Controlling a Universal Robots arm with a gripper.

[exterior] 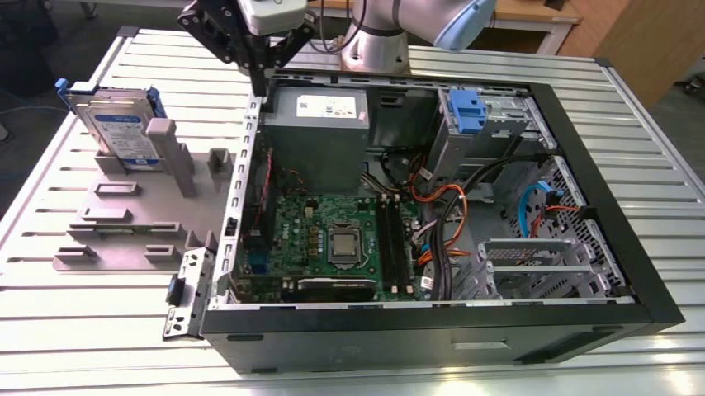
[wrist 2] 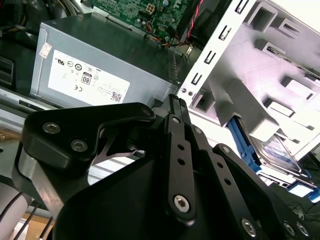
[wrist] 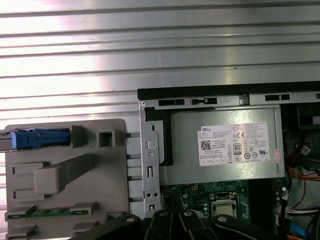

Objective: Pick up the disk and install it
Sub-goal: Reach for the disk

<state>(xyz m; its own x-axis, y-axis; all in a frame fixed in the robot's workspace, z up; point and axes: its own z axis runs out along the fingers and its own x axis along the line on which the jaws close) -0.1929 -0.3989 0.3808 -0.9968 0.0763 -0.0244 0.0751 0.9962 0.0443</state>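
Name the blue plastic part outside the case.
The carrier on the disk, upright in the grey holder at the exterior view's left; the blue latch is inside, on the drive bay.

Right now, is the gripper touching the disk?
Apart. The exterior view shows the gripper over the case's edge, while the disk stands in the grey holder, with a clear gap between them.

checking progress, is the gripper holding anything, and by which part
Nothing is held: the gripper hangs shut and empty above the case, the disk stands in the grey holder.
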